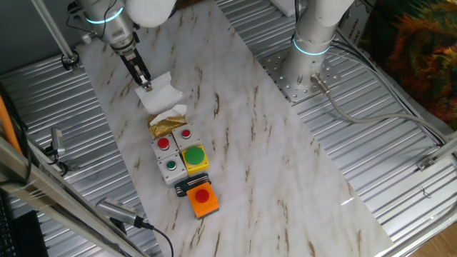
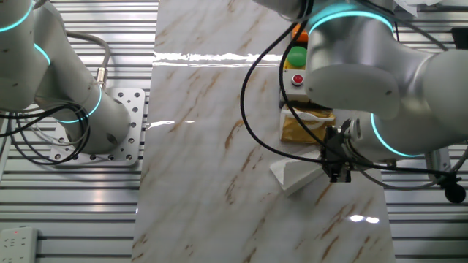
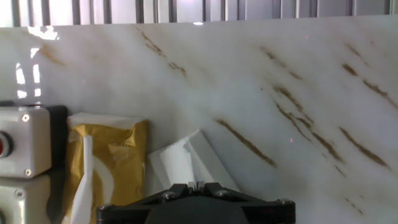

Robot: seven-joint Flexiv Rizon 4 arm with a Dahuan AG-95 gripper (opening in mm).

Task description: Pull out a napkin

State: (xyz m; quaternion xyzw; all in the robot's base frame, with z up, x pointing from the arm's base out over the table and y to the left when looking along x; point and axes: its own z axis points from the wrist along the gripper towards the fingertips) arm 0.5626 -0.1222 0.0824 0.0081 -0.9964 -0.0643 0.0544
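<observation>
One tool (image 1: 146,83) is at the far end of the marble worktop (image 1: 285,164), its fingers drawn together and pinched on one white napkin (image 1: 161,95). The napkin lies creased and partly folded on the worktop, just beyond the end of one shiny gold packet (image 1: 168,124); a white strip of tissue shows at the packet's opening, and whether the napkin touches it cannot be told. In the other fixed view the tool (image 2: 336,172) meets the napkin (image 2: 294,175) at its edge, the sheet spreading away from the fingers onto the worktop (image 2: 205,131), with the gold packet (image 2: 301,126) close behind. The hand view shows the napkin (image 3: 186,158) rising as a folded ridge directly ahead of the tool body, with the gold packet (image 3: 109,158) beside it. Beyond the packet stands a cluster of button boxes: grey boxes (image 1: 171,151) carrying three buttons, two red and one green; one yellow box (image 1: 195,158) with one large green button; and one orange box (image 1: 202,199) with one red button.
</observation>
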